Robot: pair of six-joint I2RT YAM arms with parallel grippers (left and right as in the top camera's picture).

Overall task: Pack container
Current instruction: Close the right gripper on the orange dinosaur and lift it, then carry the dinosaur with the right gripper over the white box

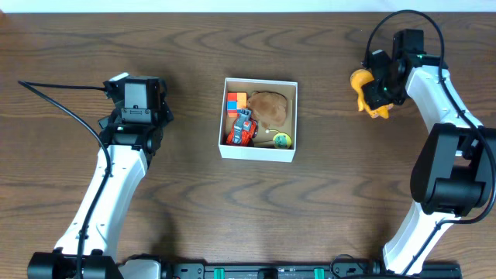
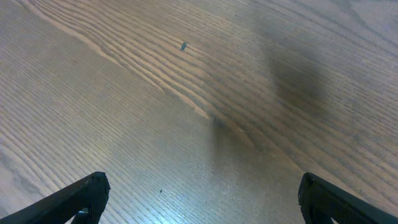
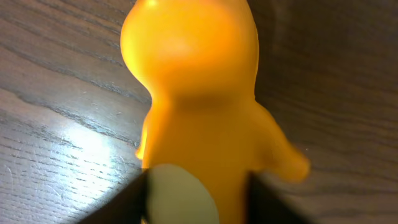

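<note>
The container [image 1: 257, 152] sits at the middle of the worktop [image 1: 256, 217]. It holds a red toy [image 1: 242, 128], perhaps a car, a brown plush piece [image 1: 270, 106], coloured blocks [image 1: 235, 101] and a small yellow-green disc [image 1: 281, 140]. Well to its right and a little farther back, the right hand [image 3: 199, 202] grips an orange toy figure [image 3: 193, 93], with a finger pressed to each flank. Well to the container's left, the left hand [image 2: 200, 196] hangs over the wood with its jaws spread wide and empty.

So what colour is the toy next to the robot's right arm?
The toy is mostly orange-yellow; the right wrist view shows it best.
</note>
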